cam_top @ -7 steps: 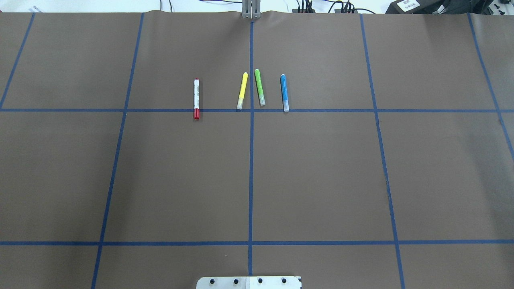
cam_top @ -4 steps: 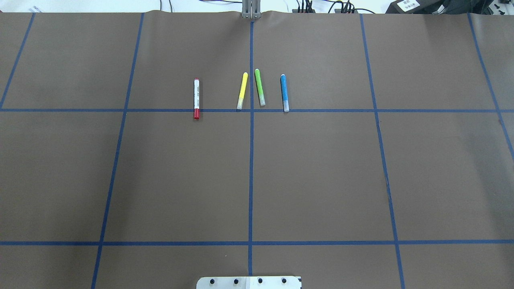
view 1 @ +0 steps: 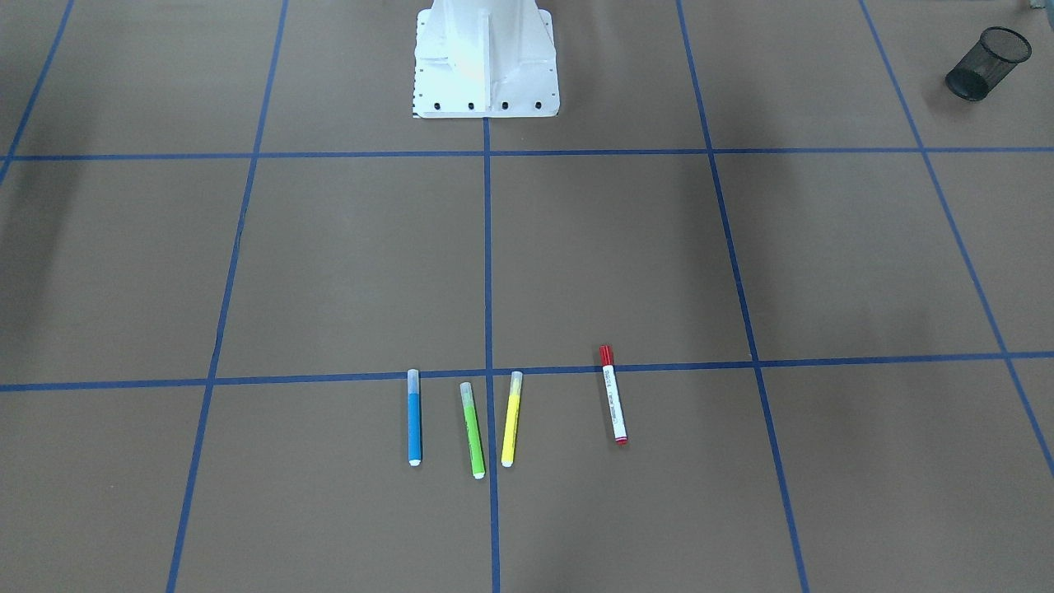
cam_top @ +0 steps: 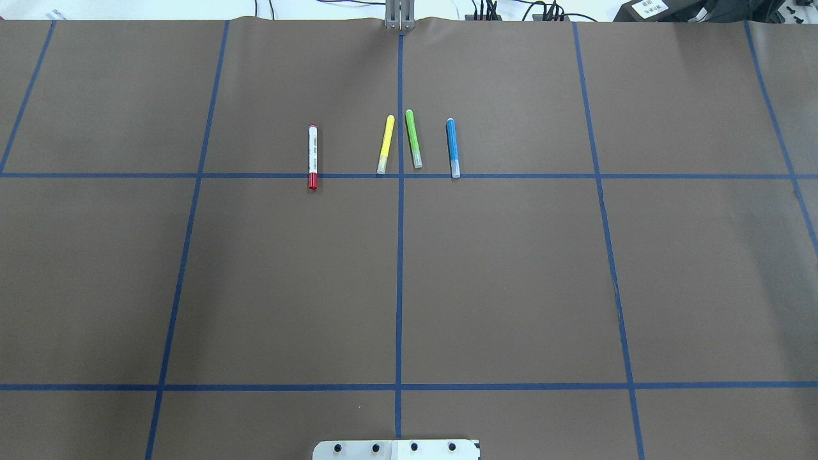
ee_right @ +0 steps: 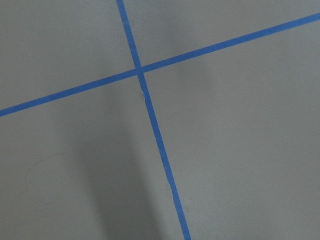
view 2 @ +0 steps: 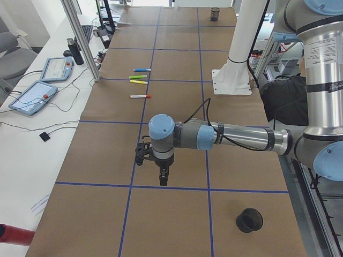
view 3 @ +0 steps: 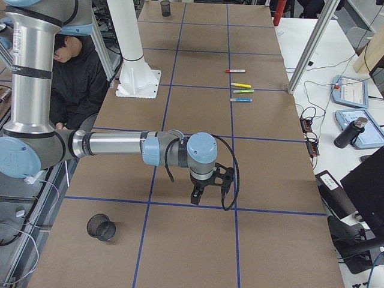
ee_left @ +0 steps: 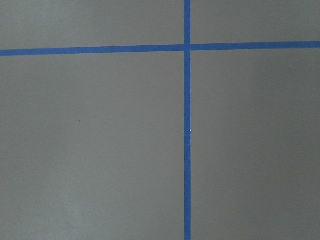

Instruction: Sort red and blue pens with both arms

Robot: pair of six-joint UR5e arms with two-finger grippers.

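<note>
From the front-facing view, the red marker (view 1: 613, 395) and the blue highlighter (view 1: 414, 420) lay flat on the counter (view 1: 329, 263). A green highlighter (view 1: 473, 430) and a yellow highlighter (view 1: 511, 420) lay between them. A black mesh cup (view 1: 986, 52) stood well apart, in a far corner.

The overhead view put the marker on the robot's left half with its cap across a tape line (cam_top: 511, 176), and the blue one on the right half, near the green.

In the left side view the left claw (view 2: 163, 178) hung over bare paper, well short of the pens. In the right side view the right claw (view 3: 200, 194) did the same. I cannot tell whether either claw was spread or closed.

Both wrist views showed only brown paper and tape.

Both pens looked light, stiff and smooth-barrelled, and likely to roll if nudged. A pinch across mid-barrel would probably suit each. The blue one would need more care, with the green pen so close.
</note>
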